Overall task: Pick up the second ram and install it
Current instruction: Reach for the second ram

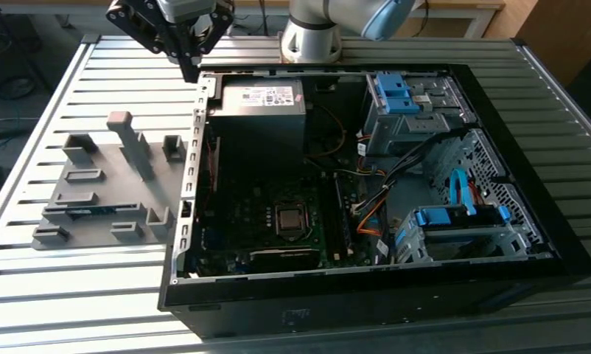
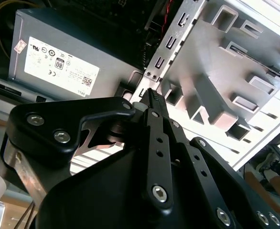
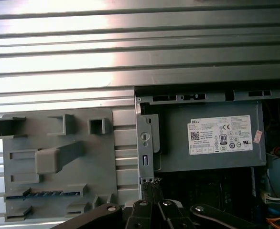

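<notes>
- A slatted metal tabletop [image 1: 89, 310] carries everything; its ribs run across the scene in the exterior view
- An open black computer case [image 1: 394, 302] lies on its side on the tabletop, inside facing up; it takes up the middle and the exterior view's right
- The robot arm [image 1: 313, 33] stands beyond the far side of the case
- A grey moulded holder [image 1: 113, 184] with slots and upright posts lies on the tabletop just beside the case, on the exterior view's left; it also shows in both wrist views [image 3: 99, 162] [image 2: 211, 62]
- A grey power supply [image 1: 261, 110] with a white label sits in the far corner of the case; both wrist views show it [image 3: 202, 143] [image 2: 63, 52]
- The gripper [image 1: 189, 72] hangs above the far corner of the case near the power supply, tips pointing down; in both wrist views [image 2: 149, 95] [image 3: 149, 187] the jaws are closed tip to tip with nothing between them
- Bright-blue drive clips [image 1: 394, 92] sit on the drive bays at the exterior view's right
- The second ram [image 1: 89, 212] lies on edge in a slot of the holder, well apart from the gripper; the first wrist view shows it as a thin blue strip [image 3: 44, 194]
- The CPU socket [image 1: 290, 220] sits in the middle of the board inside the case
</notes>
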`<state>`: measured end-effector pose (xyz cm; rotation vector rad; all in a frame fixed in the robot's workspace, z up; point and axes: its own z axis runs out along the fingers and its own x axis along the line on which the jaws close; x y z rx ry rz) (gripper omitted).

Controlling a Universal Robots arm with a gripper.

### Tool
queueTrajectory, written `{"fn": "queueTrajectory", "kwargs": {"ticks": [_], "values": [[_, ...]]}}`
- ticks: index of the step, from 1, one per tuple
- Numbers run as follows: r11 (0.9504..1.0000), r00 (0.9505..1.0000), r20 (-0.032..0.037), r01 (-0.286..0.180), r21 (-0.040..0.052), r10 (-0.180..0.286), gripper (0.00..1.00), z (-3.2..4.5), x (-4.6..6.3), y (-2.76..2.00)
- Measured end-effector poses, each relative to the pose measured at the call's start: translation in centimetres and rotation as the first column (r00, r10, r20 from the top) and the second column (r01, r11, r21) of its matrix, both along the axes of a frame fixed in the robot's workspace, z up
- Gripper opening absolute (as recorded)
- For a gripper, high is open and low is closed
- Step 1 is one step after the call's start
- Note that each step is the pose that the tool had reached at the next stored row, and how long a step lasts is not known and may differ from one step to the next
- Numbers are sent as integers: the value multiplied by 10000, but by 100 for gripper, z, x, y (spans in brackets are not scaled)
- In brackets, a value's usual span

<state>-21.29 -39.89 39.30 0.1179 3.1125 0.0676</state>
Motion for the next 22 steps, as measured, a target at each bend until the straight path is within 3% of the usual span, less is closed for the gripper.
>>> {"fn": "queueTrajectory", "kwargs": {"ticks": [22], "values": [[10000,10000,0,1,0,-1,11,-1,-135,0]]}}
